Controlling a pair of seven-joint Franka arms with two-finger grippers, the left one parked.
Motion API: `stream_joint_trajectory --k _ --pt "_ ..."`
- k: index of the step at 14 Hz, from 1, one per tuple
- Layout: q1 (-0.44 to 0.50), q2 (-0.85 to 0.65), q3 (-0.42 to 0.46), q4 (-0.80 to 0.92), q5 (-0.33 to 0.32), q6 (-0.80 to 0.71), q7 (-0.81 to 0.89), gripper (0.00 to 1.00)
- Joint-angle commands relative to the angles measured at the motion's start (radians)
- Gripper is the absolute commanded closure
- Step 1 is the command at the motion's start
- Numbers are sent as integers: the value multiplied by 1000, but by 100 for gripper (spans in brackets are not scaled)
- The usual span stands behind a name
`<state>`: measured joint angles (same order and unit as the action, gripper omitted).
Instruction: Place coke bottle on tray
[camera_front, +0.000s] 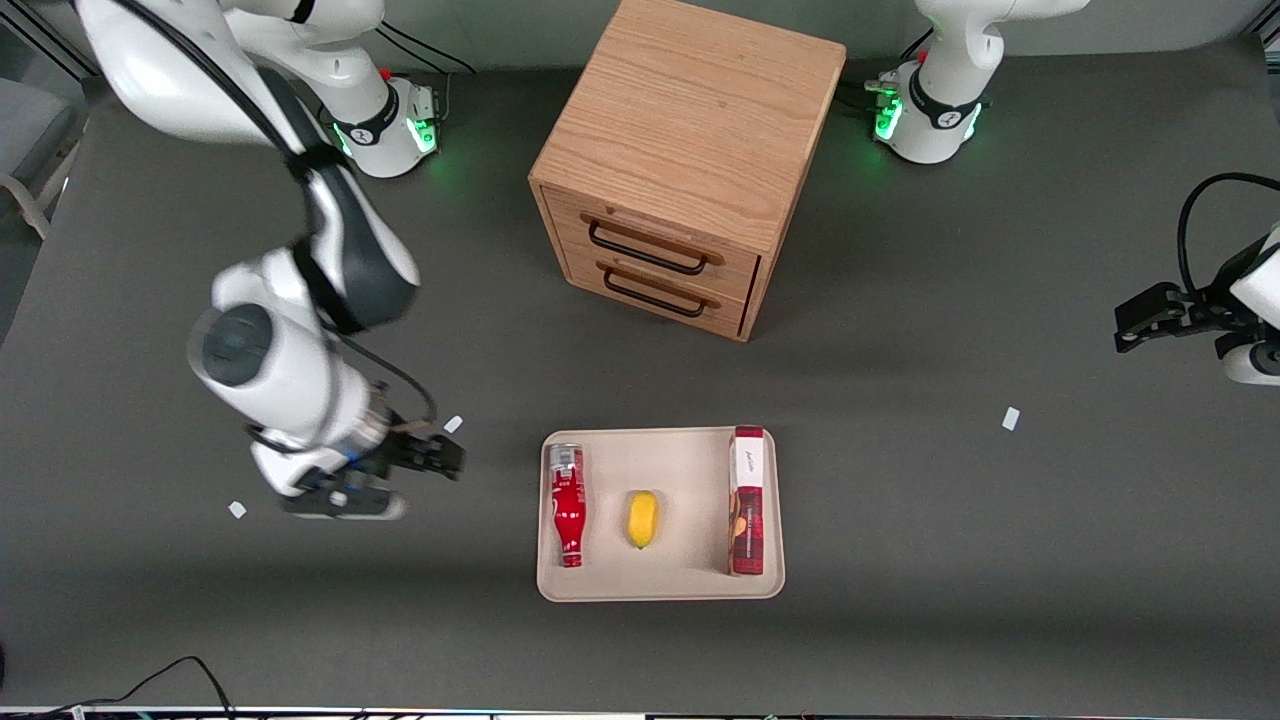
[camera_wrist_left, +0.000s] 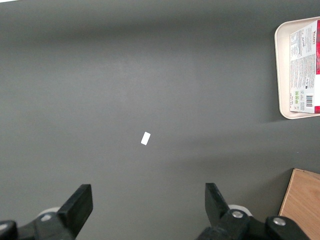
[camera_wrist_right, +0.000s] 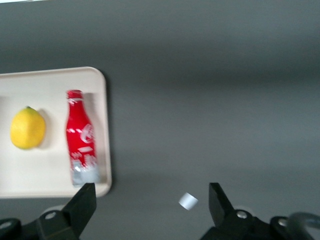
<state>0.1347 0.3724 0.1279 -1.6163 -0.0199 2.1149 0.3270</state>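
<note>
Nearest the front camera: tray, flat on the dark table, holding three things. Coke bottle lying on its side inside the rim, along the edge toward the working arm's end, cap pointing at the camera, silvery base away from it. Beside it a lemon, then a red-and-white box along the edge toward the parked arm's end. Gripper off the tray, above bare table toward the working arm's end, well apart from the bottle, fingers spread wide and holding nothing (right wrist view shows both clearly). Placement apparently done; probably nothing left but pulling the arm clear. Wooden cabinet farther away, untouched.
</note>
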Motion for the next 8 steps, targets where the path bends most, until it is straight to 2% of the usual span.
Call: stream_joint_trajectory --k 1,4,8 --pt "2 -251 -77 -236 57 -56 -91 0" --pt "2 -415 -122 -310 57 -202 -103 0" --pt "-13 -596 -158 -409 57 -252 -109 0"
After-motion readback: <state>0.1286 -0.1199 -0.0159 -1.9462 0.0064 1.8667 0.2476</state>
